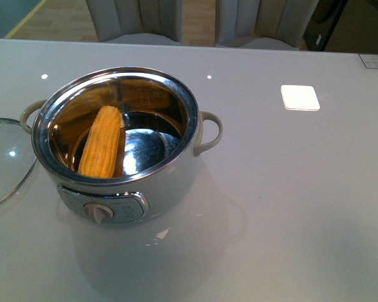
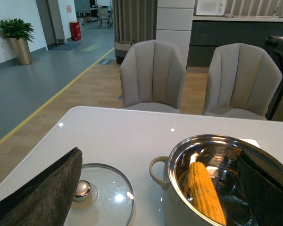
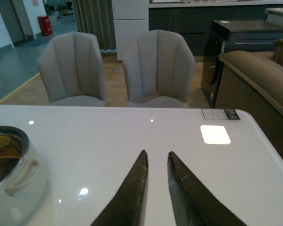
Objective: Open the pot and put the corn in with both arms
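- Both end effectors are out of the front view. In the left wrist view the left end effector (image 2: 146,188) has its fingers wide apart, one over the lid and one over the pot, holding nothing.
- In the right wrist view the right end effector (image 3: 156,162) hangs over the bare bench (image 1: 302,207), fingers a little apart at the tips and empty.
- The pot (image 1: 123,151) stands open on the bench, its dial toward the robot.
- The corn (image 1: 103,142) is already inside, so the task looks finished; at most, the arms may need to pull back.
- The cob leans on the bowl's left wall; its long axis runs near to far, and the rounded end is up and away from the robot.
- The glass lid (image 1: 3,160) lies flat at the far left, near the pot.
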Robot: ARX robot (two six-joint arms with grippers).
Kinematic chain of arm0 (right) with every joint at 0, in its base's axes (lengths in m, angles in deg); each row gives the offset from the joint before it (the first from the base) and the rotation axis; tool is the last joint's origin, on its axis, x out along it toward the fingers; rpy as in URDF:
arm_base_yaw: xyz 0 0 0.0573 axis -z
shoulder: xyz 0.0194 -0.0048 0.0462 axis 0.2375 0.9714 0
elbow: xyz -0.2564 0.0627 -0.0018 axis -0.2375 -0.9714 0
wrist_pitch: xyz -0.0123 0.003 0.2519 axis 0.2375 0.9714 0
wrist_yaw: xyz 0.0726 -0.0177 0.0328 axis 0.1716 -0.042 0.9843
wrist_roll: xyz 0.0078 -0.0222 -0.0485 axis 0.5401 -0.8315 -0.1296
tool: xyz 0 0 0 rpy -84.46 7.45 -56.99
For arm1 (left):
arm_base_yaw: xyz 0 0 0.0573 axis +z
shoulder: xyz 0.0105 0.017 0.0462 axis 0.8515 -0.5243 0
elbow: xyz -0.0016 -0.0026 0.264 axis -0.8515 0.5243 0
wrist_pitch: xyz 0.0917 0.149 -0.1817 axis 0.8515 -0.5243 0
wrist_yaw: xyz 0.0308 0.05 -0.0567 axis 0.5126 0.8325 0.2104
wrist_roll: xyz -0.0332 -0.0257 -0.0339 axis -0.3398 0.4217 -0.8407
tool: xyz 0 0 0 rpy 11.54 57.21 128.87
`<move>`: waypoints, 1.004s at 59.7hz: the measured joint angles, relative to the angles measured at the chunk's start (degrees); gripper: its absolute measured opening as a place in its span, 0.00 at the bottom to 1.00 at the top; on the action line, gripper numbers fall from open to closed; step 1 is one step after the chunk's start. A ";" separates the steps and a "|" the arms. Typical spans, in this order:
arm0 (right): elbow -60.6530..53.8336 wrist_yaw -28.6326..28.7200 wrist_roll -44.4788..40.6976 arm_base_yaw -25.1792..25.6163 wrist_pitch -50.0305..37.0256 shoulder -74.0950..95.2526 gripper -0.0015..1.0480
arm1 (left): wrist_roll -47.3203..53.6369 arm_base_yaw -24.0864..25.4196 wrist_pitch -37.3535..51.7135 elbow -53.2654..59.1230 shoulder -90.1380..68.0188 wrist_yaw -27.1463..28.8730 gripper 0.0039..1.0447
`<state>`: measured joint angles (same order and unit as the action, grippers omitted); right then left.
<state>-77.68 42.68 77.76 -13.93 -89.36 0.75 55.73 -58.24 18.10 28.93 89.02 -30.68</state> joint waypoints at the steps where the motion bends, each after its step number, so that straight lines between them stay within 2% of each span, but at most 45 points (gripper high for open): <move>1: 0.00 0.00 0.00 0.00 0.00 0.00 0.24 | 0.00 0.00 0.00 0.00 0.00 0.00 0.94; 24: 0.00 0.00 0.00 0.00 0.00 -0.02 0.89 | 0.00 0.00 0.00 0.00 0.00 0.00 0.94; 26: 0.00 0.02 0.02 0.00 0.00 0.00 0.92 | 0.00 0.00 0.00 0.00 0.00 0.00 0.94; 60: 0.00 0.00 0.00 0.00 0.00 -0.02 0.92 | 0.00 0.00 0.00 0.00 0.00 0.00 0.94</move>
<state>-77.68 42.68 77.76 -13.93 -89.36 0.73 55.73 -58.24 18.10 28.93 89.02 -30.68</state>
